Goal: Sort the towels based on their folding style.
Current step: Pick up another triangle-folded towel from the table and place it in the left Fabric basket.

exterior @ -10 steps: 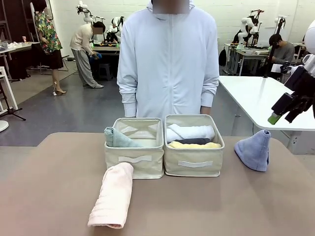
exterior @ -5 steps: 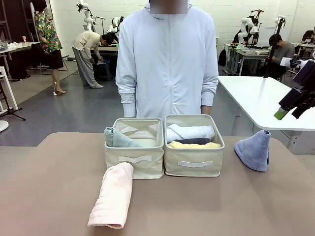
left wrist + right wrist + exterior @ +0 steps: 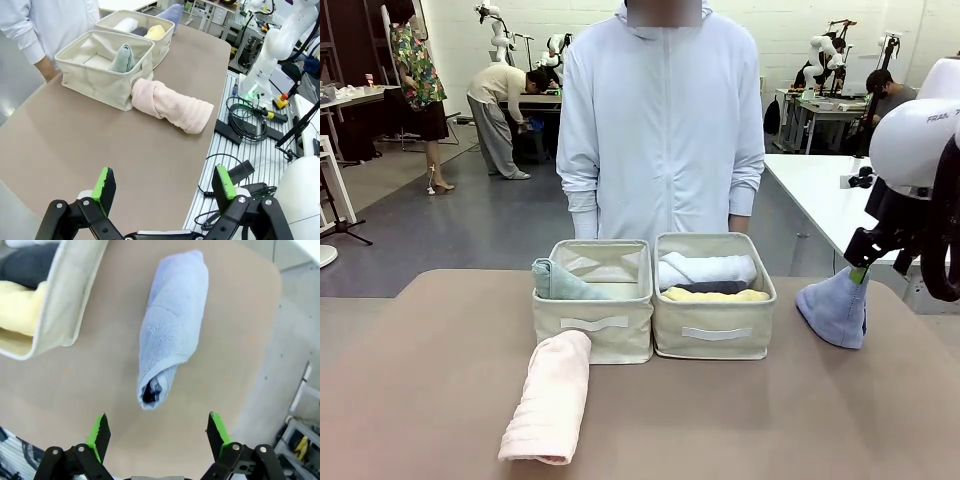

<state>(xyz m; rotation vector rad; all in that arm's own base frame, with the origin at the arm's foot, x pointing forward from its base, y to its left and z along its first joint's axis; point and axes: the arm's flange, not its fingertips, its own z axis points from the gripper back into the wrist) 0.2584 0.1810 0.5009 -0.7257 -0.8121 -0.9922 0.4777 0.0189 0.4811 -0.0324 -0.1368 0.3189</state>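
A pale pink rolled towel (image 3: 548,398) lies on the table in front of the left bin (image 3: 592,335). That bin holds the sage-green rolled towel (image 3: 558,282). White (image 3: 705,268), dark grey (image 3: 712,287) and yellow (image 3: 715,295) rolls fill the right bin (image 3: 714,340). To the right of the bins the periwinkle-blue cone towel (image 3: 835,305) rests on the table. My right gripper (image 3: 860,270) hangs open just above the cone's tip, and in the right wrist view the blue towel (image 3: 170,325) lies beyond the right gripper (image 3: 157,432). My left gripper (image 3: 164,182) is open and holds nothing, well short of the pink towel (image 3: 170,102).
A person in a pale blue zip jacket (image 3: 660,120) stands at the far edge behind the bins, hands down. Cables and an arm base (image 3: 255,85) sit off the table's near side. A white table (image 3: 840,200) stands at the back right.
My right arm has swung down and inward from high at the right. Its gripper now hangs just over the blue cone's tip. Towels and bins have not moved.
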